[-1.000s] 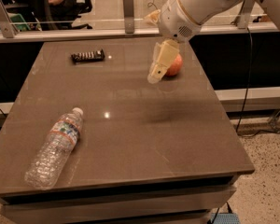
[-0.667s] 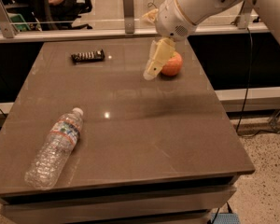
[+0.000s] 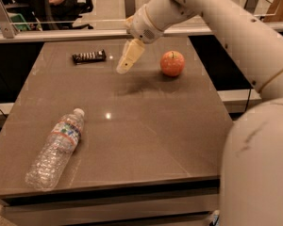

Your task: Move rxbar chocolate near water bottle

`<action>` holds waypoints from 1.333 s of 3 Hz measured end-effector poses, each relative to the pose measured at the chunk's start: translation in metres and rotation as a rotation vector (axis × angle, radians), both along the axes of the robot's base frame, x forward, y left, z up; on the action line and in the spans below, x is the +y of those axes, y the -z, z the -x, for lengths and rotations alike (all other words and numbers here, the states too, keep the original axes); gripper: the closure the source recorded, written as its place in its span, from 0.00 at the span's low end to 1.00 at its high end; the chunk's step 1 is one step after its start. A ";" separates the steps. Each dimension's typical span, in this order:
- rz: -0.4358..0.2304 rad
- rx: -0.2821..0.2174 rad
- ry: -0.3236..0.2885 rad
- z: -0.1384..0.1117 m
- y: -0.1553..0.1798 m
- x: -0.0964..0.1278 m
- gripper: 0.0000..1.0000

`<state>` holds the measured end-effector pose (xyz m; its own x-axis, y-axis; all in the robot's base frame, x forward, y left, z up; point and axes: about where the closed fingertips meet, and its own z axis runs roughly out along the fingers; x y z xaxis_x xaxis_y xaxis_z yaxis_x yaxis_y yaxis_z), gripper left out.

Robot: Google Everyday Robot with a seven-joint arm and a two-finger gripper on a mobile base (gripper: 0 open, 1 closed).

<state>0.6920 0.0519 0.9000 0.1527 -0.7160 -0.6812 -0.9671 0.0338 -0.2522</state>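
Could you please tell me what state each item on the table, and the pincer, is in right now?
rxbar chocolate: lying flat at the far left of the table, untouched.
water bottle: on its side near the front left, cap on.
apple: sitting stem up, far right.
pincer: in the air between rxbar chocolate and apple, touching neither.

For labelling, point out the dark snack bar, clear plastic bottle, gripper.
Dark rxbar chocolate [image 3: 88, 56], camera view, wrapper middle.
Clear water bottle [image 3: 65, 132], camera view, label.
Gripper [image 3: 124, 65], camera view, tip, right of rxbar chocolate.
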 end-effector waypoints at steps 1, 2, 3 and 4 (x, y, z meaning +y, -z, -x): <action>-0.012 0.043 0.027 -0.035 0.032 0.038 0.00; -0.046 0.083 0.048 -0.057 0.051 0.072 0.00; -0.076 0.135 0.076 -0.071 0.068 0.099 0.00; -0.088 0.176 0.115 -0.083 0.081 0.109 0.00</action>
<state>0.7746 0.1607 0.8186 -0.0533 -0.6585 -0.7507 -0.9844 0.1608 -0.0711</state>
